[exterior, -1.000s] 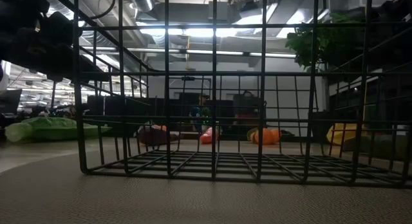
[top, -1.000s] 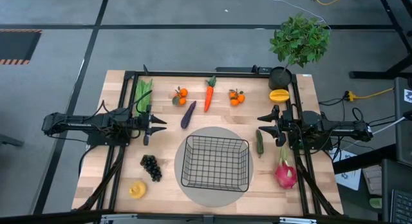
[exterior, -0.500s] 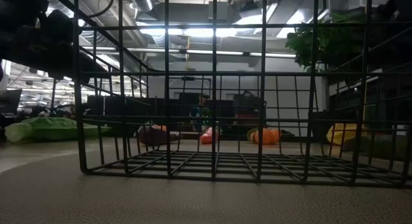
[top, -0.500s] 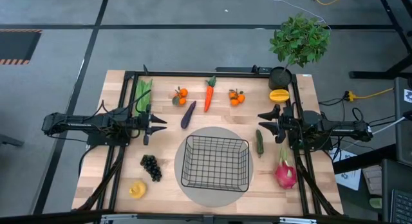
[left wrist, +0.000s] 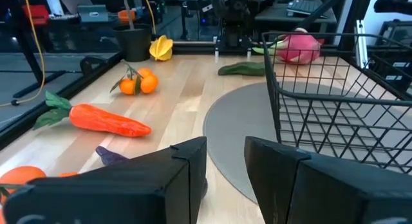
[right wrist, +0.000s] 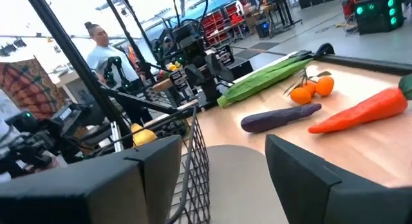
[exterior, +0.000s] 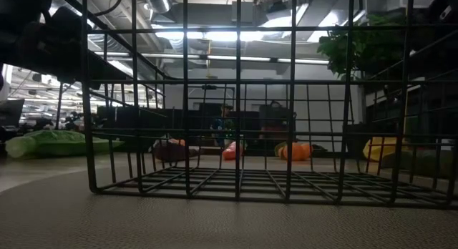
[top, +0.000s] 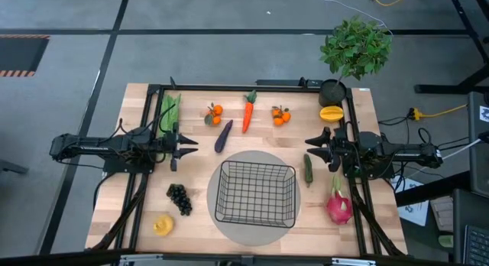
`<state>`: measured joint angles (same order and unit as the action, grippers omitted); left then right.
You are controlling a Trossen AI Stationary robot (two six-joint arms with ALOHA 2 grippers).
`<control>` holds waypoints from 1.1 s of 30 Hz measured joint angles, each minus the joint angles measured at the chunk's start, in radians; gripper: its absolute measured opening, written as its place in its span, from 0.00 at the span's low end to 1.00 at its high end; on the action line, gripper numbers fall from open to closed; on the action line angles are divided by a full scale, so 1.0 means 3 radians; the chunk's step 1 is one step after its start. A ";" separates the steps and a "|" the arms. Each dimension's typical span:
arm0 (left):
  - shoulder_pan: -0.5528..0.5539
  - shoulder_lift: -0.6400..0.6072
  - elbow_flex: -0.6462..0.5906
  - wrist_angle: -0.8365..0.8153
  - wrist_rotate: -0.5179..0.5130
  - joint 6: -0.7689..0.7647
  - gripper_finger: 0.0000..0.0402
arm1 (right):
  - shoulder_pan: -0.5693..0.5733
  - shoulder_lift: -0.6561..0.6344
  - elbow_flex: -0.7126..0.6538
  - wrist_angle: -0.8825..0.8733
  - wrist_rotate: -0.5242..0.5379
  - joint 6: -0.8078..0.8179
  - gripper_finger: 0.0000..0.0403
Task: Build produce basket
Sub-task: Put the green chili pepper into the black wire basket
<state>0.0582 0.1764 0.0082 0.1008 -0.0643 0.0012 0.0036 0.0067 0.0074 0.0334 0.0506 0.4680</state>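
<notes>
Right gripper [top: 310, 149] still near the cucumber [top: 309, 169], fingers apart, nothing gripped.

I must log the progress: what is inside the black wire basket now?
Nothing shows inside the basket; only its wire floor over the grey round mat. The mesh hides nothing.

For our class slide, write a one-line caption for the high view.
Empty wire basket on a round mat, produce scattered around it, both arms waiting at the table's sides.
</notes>
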 joint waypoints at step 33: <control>-0.0072 0.0000 0.0000 0.0143 0.0053 -0.0585 0.24 | 0.0253 0.1523 0.2252 -0.2747 0.1060 0.1018 0.55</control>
<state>0.0366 0.1764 0.0082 0.1436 -0.0483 -0.1741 0.0795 0.4637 0.6829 -0.7906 0.3687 0.7734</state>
